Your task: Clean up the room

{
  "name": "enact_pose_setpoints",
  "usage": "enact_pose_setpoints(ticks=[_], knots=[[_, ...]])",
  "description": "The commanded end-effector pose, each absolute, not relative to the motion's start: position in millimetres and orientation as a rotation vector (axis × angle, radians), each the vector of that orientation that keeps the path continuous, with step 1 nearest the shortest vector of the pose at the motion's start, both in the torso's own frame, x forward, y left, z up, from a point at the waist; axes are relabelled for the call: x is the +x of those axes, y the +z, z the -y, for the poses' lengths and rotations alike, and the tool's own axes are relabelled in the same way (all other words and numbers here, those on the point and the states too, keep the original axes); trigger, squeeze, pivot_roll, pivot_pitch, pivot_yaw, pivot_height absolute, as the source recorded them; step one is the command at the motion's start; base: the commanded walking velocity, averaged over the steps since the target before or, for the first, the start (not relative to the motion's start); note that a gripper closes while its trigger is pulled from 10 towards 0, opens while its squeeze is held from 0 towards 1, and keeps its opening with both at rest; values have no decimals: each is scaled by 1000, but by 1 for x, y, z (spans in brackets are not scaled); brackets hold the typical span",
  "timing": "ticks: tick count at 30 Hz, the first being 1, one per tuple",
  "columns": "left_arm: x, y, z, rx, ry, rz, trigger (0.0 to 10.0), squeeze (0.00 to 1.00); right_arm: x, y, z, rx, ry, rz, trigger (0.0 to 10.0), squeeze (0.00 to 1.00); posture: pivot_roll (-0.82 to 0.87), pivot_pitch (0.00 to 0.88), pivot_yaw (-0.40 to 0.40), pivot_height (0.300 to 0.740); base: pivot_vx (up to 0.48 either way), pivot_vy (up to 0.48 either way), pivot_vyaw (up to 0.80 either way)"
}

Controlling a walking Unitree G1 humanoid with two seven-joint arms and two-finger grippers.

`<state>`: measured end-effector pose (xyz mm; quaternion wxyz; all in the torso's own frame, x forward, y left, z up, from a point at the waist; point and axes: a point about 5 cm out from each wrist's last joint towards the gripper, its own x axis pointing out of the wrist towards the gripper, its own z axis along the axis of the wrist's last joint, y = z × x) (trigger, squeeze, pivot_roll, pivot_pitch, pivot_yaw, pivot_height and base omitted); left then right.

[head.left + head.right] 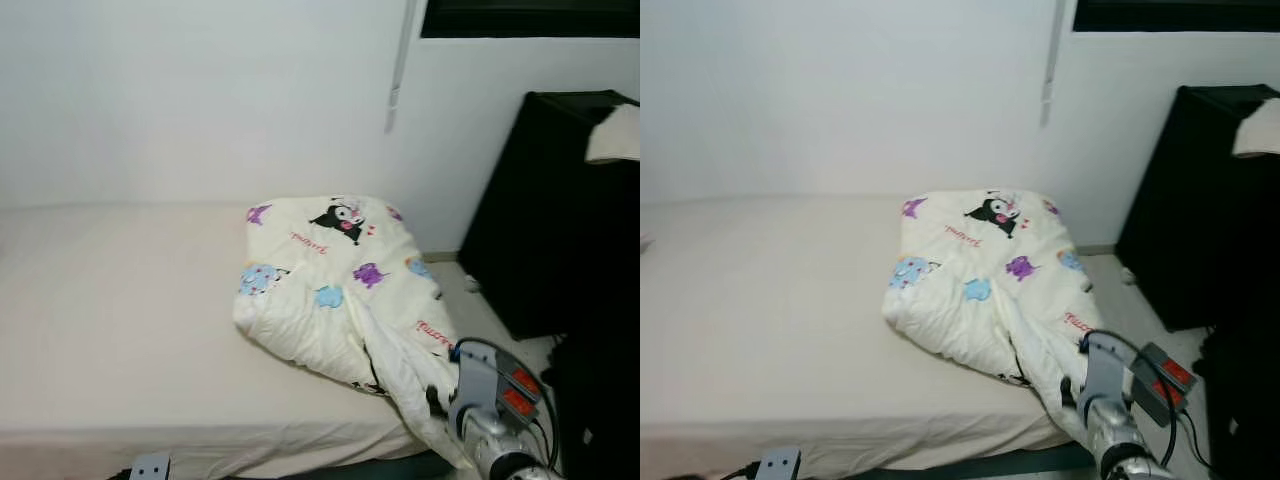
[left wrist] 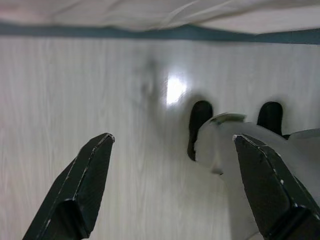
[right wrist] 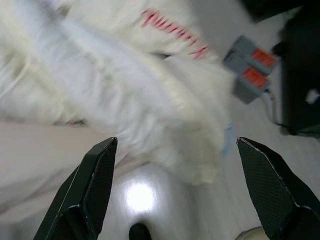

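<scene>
White-walled bedroom, bare mattress [image 1: 120, 320] against the wall. Cartoon-print duvet [image 1: 335, 285] bunched at the mattress's right edge, one corner spilling off toward the floor. Right gripper [image 3: 175, 200] released, fingers spread wide, hovering just above that hanging corner. Left gripper [image 2: 172, 190] also released, pointing at pale wood floor [image 2: 100, 90] beside the mattress edge. Black cabinet [image 1: 545, 220] stands right.

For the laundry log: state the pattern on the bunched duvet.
Cream duvet printed with small cartoon animals and red script; clearest in the right eye view.
</scene>
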<state>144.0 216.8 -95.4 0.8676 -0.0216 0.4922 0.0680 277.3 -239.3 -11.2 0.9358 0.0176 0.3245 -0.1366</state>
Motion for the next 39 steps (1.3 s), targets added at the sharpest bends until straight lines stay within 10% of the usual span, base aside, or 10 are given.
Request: enact_pose_setpoints(ticks=[1,39], knots=[[145,-95,-217,-29,127,-1037,10000,0,277,-11,242,54,-289,-657,10000,0,-13,0,-18,740,0,0,-481],[142,-96,-220,26,174,-1056,10000,0,326,32,165,108,228,-397,10000,0,-23,3,-14,740,0,-147,0]])
